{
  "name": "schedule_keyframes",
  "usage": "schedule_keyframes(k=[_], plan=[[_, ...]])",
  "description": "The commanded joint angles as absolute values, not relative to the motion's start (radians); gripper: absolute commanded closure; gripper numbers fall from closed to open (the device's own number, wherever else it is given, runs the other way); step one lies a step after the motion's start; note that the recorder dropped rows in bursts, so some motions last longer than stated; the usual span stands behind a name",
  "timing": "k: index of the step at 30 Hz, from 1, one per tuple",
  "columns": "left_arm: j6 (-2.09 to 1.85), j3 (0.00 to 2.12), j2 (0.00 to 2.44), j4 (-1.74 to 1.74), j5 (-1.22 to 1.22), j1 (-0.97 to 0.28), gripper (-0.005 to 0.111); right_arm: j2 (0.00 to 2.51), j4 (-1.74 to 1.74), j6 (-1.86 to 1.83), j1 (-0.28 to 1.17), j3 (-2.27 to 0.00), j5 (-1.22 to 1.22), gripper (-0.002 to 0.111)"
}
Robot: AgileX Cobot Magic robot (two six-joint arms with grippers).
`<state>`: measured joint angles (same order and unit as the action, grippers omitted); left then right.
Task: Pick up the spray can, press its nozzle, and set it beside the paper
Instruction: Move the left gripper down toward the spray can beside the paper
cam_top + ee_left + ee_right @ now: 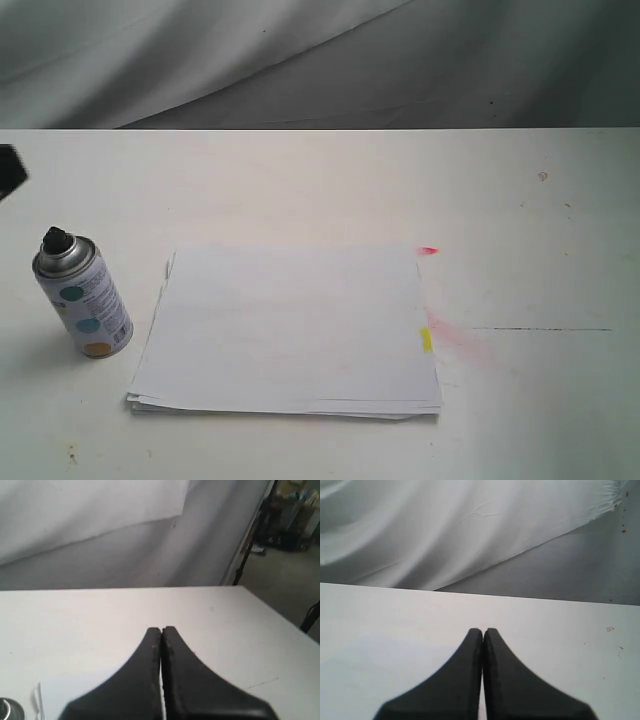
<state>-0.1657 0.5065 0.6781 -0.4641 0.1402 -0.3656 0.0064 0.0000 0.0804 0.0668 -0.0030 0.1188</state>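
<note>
Nearest, the paper [290, 330]: flat stack, yellow tab [426, 340] at its right edge. Spray can [88, 305]: upright just left of the stack, black nozzle [56, 240] on top, unheld. Left jaws, right jaws: both clenched, empty. Progress: cannot tell whether pressing is done; can stands beside paper. Bench [520, 200]: white, red spray stain [455, 335]. Beyond: grey draped cloth [300, 60].

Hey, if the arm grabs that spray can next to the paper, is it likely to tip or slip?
The spray can stands upright and narrow, so a sideways nudge would probably tip it, then it could roll. Its smooth rounded body may slip.
</note>
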Motion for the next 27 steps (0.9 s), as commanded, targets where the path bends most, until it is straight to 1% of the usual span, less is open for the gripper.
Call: schedule_keyframes(k=[1, 6, 11, 18, 23, 27], plan=[[-0.162, 0.565, 0.906, -0.423, 0.115, -0.371, 0.107, 0.000, -0.006, 0.083, 0.060, 0.000, 0.118, 0.108], [-0.169, 0.565, 1.053, -0.378, 0.015, -0.371, 0.107, 0.000, -0.006, 0.083, 0.060, 0.000, 0.118, 0.108], [-0.212, 0.523, 1.082, -0.378, -0.062, -0.371, 0.107, 0.000, -0.006, 0.083, 0.060, 0.000, 0.118, 0.108], [-0.221, 0.329, 1.082, -0.386, -0.369, -0.371, 0.107, 0.000, -0.006, 0.083, 0.060, 0.000, 0.118, 0.108], [-0.221, 0.233, 1.084, -0.388, -0.444, -0.371, 0.107, 0.000, -0.006, 0.083, 0.060, 0.000, 0.118, 0.108], [-0.226, 0.134, 1.084, -0.497, -0.569, -0.371, 0.107, 0.000, -0.006, 0.083, 0.060, 0.000, 0.118, 0.108]])
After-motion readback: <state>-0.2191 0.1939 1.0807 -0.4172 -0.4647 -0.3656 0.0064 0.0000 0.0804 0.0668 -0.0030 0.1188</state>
